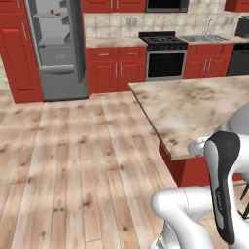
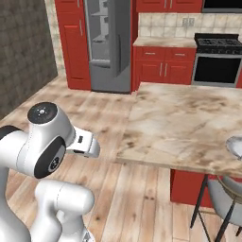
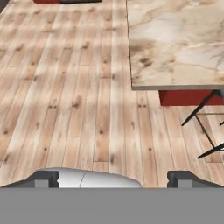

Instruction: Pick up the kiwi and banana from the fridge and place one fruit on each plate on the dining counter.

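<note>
Gripper [image 3: 112, 177]: I see the fingers spread wide, nothing between them.
Fridge [image 1: 56, 46]: open, well across the floor from me.
Fruit: a small yellowish speck on an upper shelf (too small to name).
Dining counter [image 1: 194, 109]: near, with a pale plate [image 2: 235, 144] at its edge.
Handling, my guess: kiwi firm and rollable, so pinch mid-body; banana soft, so grip across its middle.

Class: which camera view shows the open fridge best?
The left base view: the fridge shows its shelves, with something small on the top shelf. The right base view shows it smaller and cut off at the top; the hand view shows its base.
</note>
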You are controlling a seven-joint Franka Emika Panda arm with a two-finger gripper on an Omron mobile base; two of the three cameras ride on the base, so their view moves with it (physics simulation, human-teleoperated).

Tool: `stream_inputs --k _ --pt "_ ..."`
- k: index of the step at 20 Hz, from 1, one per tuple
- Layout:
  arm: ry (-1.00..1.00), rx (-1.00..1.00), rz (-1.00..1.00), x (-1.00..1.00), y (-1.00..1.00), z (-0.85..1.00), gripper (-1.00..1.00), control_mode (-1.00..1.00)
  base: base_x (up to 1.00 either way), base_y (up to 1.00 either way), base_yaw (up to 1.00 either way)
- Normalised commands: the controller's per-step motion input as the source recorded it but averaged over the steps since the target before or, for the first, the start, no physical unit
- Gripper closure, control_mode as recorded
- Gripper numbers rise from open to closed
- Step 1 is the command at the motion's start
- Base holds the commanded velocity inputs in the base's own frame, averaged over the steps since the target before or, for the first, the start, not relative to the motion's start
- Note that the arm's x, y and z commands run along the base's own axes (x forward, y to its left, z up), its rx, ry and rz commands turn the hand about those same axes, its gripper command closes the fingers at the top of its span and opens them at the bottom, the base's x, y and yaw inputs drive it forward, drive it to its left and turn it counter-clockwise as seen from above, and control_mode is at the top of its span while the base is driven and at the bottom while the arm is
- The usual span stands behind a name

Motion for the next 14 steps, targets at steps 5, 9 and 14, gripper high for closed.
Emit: stream_inputs --k 5,9,14 --pt "0.00 0.00 0.00 0.00 0.00 0.00 -1.00 1.00 0.45 1.00 -0.21" --pt "0.00 0.00 0.00 0.00 0.00 0.00 -1.00 1.00 0.59 1.00 -0.22" --pt "0.00 0.00 0.00 0.00 0.00 0.00 -1.00 1.00 0.78 1.00 -0.20"
